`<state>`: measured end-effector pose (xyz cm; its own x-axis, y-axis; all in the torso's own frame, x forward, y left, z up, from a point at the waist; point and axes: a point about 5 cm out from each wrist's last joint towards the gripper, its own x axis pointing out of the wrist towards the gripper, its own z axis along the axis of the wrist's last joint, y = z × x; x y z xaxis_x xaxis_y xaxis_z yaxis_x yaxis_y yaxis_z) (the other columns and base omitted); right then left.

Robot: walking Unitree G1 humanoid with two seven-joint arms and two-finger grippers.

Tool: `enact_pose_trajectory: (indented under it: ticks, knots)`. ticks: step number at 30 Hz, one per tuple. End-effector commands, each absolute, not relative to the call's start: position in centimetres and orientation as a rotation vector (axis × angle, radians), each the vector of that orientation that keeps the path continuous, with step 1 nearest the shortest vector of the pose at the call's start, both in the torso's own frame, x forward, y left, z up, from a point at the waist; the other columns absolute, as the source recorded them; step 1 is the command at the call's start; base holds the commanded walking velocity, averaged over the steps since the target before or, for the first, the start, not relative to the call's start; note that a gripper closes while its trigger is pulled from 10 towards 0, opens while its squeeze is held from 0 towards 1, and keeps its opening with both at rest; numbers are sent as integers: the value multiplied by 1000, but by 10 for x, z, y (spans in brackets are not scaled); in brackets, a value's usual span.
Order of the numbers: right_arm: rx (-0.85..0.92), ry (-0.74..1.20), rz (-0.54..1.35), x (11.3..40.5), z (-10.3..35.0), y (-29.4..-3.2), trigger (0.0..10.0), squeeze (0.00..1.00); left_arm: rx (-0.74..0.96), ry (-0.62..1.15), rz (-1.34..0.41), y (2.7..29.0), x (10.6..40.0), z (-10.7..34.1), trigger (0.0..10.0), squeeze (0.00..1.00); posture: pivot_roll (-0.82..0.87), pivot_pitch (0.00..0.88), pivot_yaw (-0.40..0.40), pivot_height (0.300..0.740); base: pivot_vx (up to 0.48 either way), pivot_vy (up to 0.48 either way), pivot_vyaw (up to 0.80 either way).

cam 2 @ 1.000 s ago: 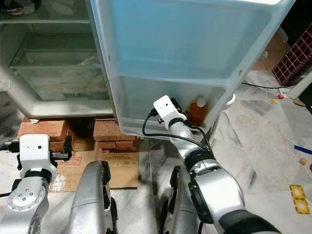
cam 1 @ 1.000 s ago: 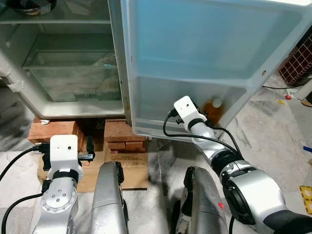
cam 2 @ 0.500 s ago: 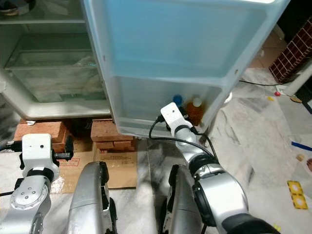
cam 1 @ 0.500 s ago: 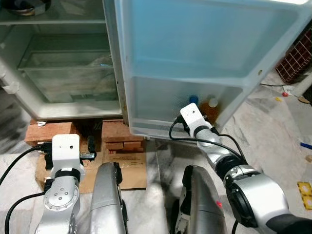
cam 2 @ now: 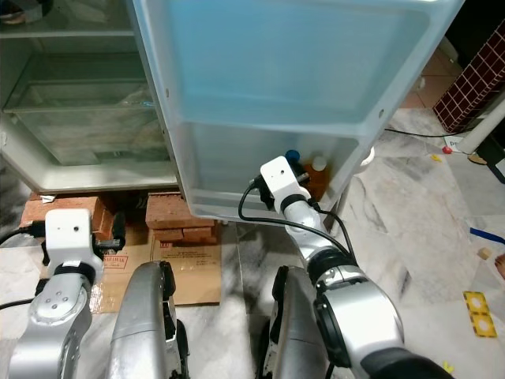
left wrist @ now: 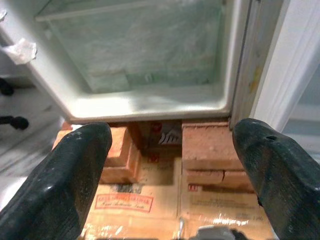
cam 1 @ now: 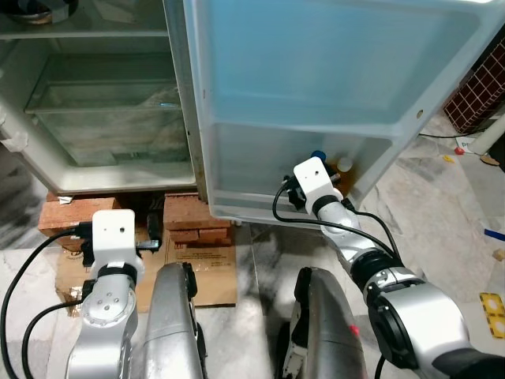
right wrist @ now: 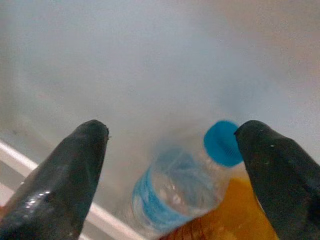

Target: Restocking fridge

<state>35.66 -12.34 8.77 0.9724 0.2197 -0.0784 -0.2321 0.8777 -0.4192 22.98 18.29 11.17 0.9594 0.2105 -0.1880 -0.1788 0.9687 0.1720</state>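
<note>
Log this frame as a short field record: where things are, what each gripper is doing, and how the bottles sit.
setting: open fridge raised on bricks, door swung wide
door bin: lower shelf holds two bottles
clear bottle: blue cap, blue label, leaning against the orange one
orange bottle: white cap, upright at the bin's end
right gripper: open, at the door bin, fingers either side of the clear bottle without touching it
left gripper: open, empty, low before the bricks and cardboard

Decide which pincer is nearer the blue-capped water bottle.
Right. The right pincer sits just before the blue-capped water bottle in the door shelf; the left pincer hangs by the bricks.
</note>
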Motion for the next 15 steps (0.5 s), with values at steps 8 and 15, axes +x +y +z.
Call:
enact_pose_trajectory:
  ticks: [8,15]
  knots:
    - [-315,-204,238,335,109,-120,10000,1000,142,156,197,180,245,111,10000,0,128,0,-60,533,0,0,0]
    - [-361,-276,256,325,122,-122,10000,925,127,125,228,191,255,114,10000,0,103,0,-48,533,0,0,0]
